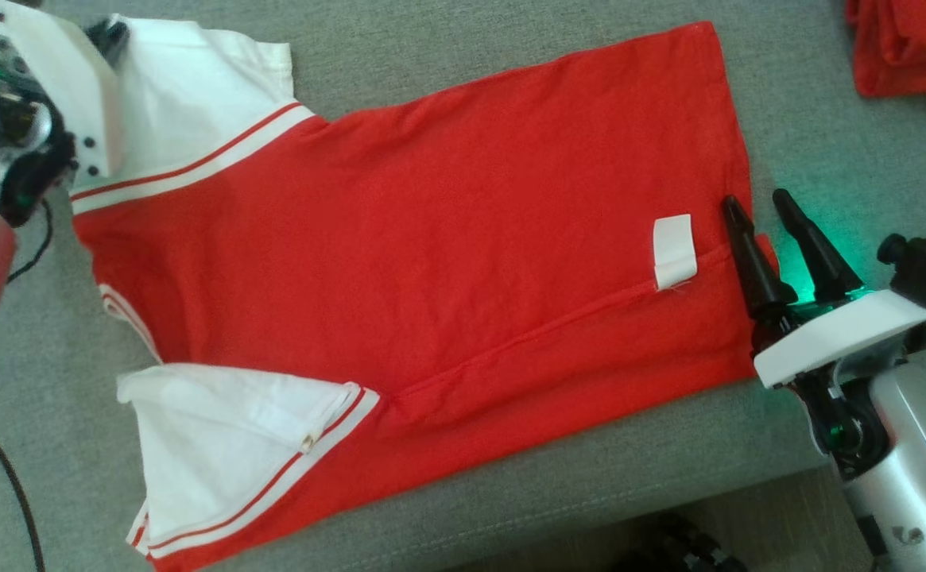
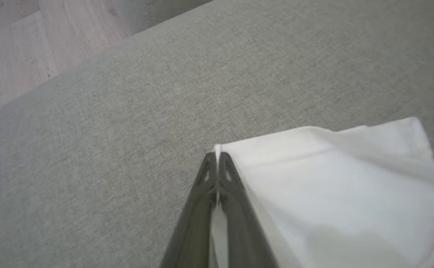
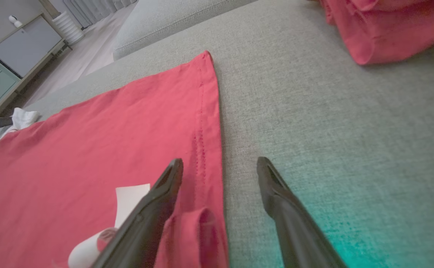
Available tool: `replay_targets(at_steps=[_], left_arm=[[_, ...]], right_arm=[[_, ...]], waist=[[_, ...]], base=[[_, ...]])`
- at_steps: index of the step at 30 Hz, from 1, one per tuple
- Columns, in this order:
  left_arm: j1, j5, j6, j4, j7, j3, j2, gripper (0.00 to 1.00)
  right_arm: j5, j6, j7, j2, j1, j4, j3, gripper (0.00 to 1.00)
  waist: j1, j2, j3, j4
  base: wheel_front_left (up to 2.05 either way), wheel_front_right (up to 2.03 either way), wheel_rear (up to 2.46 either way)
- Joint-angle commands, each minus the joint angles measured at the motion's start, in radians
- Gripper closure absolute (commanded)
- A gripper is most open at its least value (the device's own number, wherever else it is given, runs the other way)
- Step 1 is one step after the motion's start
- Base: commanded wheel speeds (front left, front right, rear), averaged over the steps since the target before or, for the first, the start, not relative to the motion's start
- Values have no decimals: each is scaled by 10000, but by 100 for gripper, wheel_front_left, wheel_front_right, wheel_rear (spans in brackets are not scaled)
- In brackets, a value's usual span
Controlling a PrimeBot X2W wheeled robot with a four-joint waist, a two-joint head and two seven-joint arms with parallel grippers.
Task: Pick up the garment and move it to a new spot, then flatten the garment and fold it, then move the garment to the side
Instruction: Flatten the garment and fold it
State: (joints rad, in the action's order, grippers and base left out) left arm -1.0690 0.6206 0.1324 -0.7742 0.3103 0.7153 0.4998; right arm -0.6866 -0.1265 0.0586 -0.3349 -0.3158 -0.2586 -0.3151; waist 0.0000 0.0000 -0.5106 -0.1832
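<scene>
The garment (image 1: 431, 238) is a red shirt with white, red-striped sleeves, spread flat on a grey cushion (image 1: 828, 103). Its far white sleeve (image 2: 332, 186) has its corner pinched between the fingers of my left gripper (image 2: 217, 158), which is shut on it. My right gripper (image 1: 755, 200) stands open at the shirt's hem (image 3: 205, 123). One finger lies over the red cloth beside a white label (image 1: 675, 250), the other over bare cushion. In the right wrist view the same open gripper (image 3: 220, 162) straddles the hem edge.
A second heap of red cloth (image 1: 908, 48) lies at the cushion's far right corner. The cushion's front edge (image 1: 590, 508) runs just below the shirt. A black cable (image 1: 9, 477) hangs at the left. Wooden floor (image 2: 23, 44) and a cabinet (image 3: 15, 48) lie beyond.
</scene>
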Motion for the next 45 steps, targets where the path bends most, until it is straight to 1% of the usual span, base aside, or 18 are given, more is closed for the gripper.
replay_targets(at_steps=[1,3,6,11,16,20,25,28,33,36,37,38,39,40,42,43,44,45], left_arm=[[-187,68,-18,181,-126,-95,485,100],[-267,-31,-18,315,-596,77,534,100],[-354,-244,-18,402,-1409,268,499,100],[-437,-435,-18,482,-2317,540,279,100],[-596,-595,-18,704,-3047,777,79,100],[-653,-659,-18,762,-3442,912,-139,100],[-661,-530,-18,846,-3710,1201,-288,100],[-688,-456,-18,807,-3815,1353,-290,100],[-749,-365,-18,656,-3943,1583,-325,100],[-824,-283,-17,513,-4036,1747,-346,100],[-824,-283,-17,513,-4036,1747,-346,100],[-843,-293,-17,469,-4058,1810,-345,100],[-861,-310,-17,419,-4079,1880,-338,100],[-877,-310,-17,373,-4114,1935,-339,100],[-918,-306,-17,272,-4193,2032,-349,100],[-945,-320,-17,220,-4252,2082,-348,100],[-970,-325,-17,167,-4311,2125,-352,100],[-1007,-358,-17,121,-4378,2185,-355,100]], right_arm=[[-178,-42,33,-199,27,227,-133,0],[-212,-42,-197,-268,-73,258,-223,0],[-169,-42,-485,-262,-419,248,-75,0],[621,-42,-1408,-157,-1476,-392,312,0],[1503,-42,-2600,14,-2926,-1658,358,0],[2227,-42,-3222,238,-3970,-2944,299,0],[2803,-42,-3474,611,-4783,-4080,154,0],[2853,-42,-3543,814,-5051,-4562,139,0],[2948,-42,-3392,908,-5296,-5138,153,0],[2948,-42,-3130,936,-5485,-5427,168,11],[2948,-42,-3130,936,-5485,-5427,168,11],[2947,-42,-3076,939,-5526,-5498,166,21],[2919,-42,-3039,958,-5555,-5561,149,41],[2869,-42,-3008,979,-5585,-5618,136,55],[2849,-42,-2927,965,-5658,-5718,78,74],[2832,-42,-2867,960,-5698,-5752,49,95],[2821,-42,-2796,953,-5739,-5782,26,100],[2825,-42,-2704,937,-5783,-5809,14,100]], waist=[[0,0,44,37],[0,0,126,95],[0,0,268,219],[0,0,528,527],[0,0,725,870],[0,0,824,1097],[0,0,922,1281],[0,0,951,1350],[0,0,986,1446],[0,0,1003,1486],[0,0,1003,1486],[0,0,1013,1492],[0,0,1019,1495],[0,0,1028,1499],[0,0,1043,1507],[0,0,1049,1507],[0,0,1054,1503],[0,0,1057,1498]], base=[[0,0,0],[0,0,0],[0,0,0],[0,0,0],[0,0,0],[0,0,0],[0,0,0],[0,0,0],[0,0,0],[0,0,0],[0,0,0],[0,0,0],[0,0,0],[0,0,0],[0,0,0],[0,0,0],[0,0,0],[0,0,0]])
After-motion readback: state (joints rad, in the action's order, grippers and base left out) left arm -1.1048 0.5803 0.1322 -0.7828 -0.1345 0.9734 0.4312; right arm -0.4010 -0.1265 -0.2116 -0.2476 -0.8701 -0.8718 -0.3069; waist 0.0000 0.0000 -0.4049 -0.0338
